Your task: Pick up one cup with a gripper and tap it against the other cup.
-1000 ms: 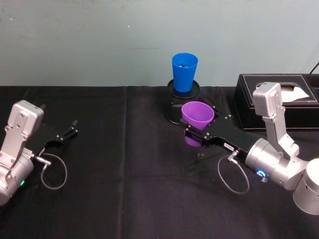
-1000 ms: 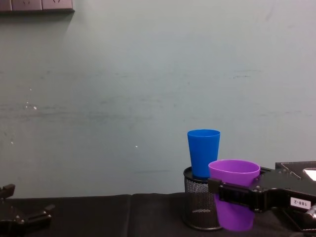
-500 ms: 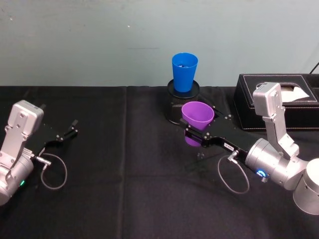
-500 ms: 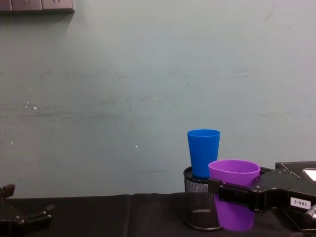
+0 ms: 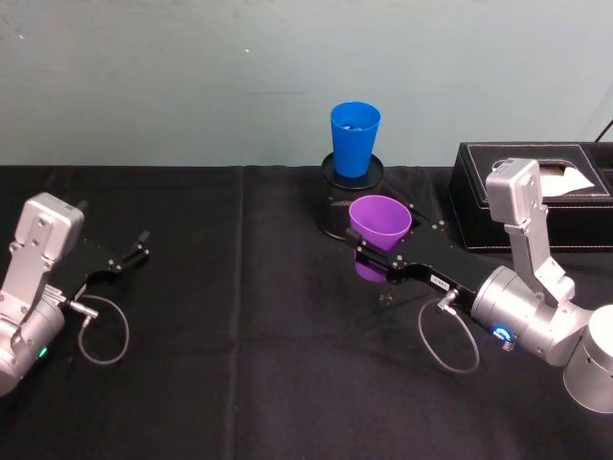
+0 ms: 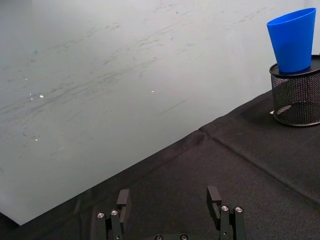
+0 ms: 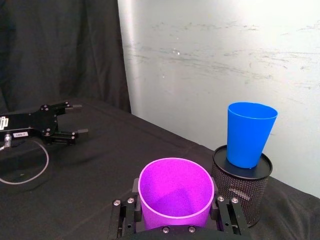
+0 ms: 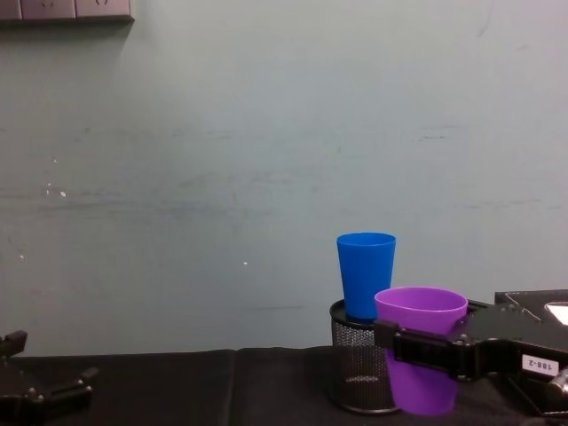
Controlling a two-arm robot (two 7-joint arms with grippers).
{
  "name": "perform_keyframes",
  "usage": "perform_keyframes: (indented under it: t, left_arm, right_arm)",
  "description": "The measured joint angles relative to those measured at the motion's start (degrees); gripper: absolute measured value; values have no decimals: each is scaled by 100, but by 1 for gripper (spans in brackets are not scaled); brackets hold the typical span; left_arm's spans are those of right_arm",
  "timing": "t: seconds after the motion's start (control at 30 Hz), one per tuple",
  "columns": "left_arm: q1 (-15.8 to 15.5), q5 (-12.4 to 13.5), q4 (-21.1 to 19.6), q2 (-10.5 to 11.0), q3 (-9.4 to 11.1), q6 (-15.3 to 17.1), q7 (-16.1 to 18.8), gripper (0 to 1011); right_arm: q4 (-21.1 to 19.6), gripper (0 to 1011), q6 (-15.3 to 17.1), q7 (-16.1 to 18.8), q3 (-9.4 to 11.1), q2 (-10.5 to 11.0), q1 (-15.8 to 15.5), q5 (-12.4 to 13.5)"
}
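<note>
My right gripper is shut on the purple cup, one finger on each side of its wall below the wide rim. The cup is upright, just in front of the black mesh pen holder. The blue cup stands upright on top of that holder, behind and above the purple cup, with a gap between the two. From the side, the blue cup rises above the purple rim. My left gripper rests open on the table at the far left.
A black tissue box stands at the back right, close behind my right arm. The table is covered with black cloth, and a pale wall closes it off at the back. Loose cable loops hang from both wrists.
</note>
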Motion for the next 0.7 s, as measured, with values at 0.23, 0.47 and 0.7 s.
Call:
perform_keyframes:
  t: [0.23,0.47,0.7]
  left_arm:
    - [0,0,0,0,0,0,0,1000]
    - [0,0,0,0,0,0,0,1000]
    - [0,0,0,0,0,0,0,1000]
  right_arm:
    - [0,733,0,0,0,0,0,0]
    - [0,733,0,0,0,0,0,0]
    - [0,733,0,0,0,0,0,0]
